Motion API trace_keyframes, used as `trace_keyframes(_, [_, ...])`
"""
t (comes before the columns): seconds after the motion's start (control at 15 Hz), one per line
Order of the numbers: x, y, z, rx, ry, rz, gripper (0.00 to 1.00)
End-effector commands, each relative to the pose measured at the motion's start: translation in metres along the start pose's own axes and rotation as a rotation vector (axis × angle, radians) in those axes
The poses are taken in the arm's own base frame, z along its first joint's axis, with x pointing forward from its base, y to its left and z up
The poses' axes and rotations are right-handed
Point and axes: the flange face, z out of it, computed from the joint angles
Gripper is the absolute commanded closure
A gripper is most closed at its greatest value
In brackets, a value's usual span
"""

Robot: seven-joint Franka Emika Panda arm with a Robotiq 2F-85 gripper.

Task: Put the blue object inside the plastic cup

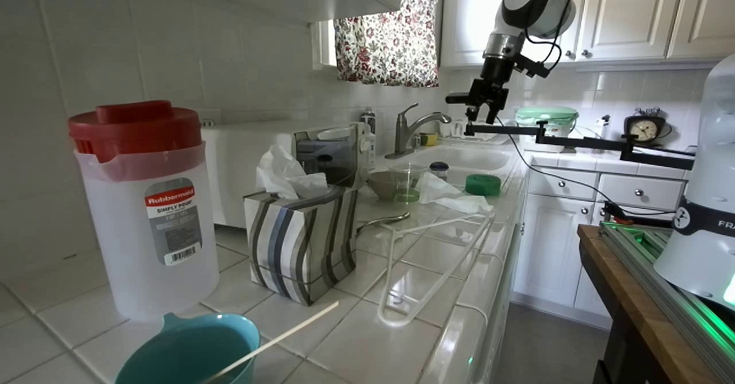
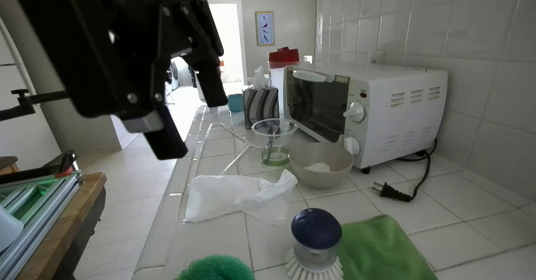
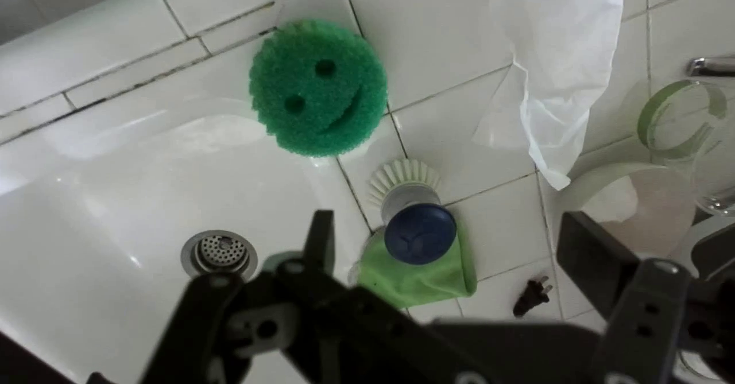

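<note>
Jaws spread wide, the gripper (image 2: 193, 125) hangs over the counter (image 2: 268, 239) by the sink (image 3: 143, 212)! And there's the blue-topped dish brush (image 2: 317, 238), standing bristles-down right beside a green cloth (image 2: 383, 246), the green sponge (image 3: 321, 91) near it. Farther along, well apart from the brush, the clear plastic cup (image 2: 273, 142) stands upright just beside the bowl (image 2: 321, 181), white paper (image 2: 238, 194) lying near.

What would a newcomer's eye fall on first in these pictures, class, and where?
Probably the open black gripper, large at the upper left of an exterior view. Next, the smiling green sponge by the sink in the wrist view. The red-lidded container may follow, left of the striped tissue box in an exterior view.
</note>
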Motion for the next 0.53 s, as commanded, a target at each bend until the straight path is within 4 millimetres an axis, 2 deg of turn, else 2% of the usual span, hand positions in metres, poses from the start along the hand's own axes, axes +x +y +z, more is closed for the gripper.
trace_keyframes(0.0, [-0.0007,0.0005,0.0021,-0.001,-0.007,-0.016,0.0])
trace_keyframes(0.47, [0.0012,-0.0008,0.0082,0.006,-0.005,-0.069,0.0])
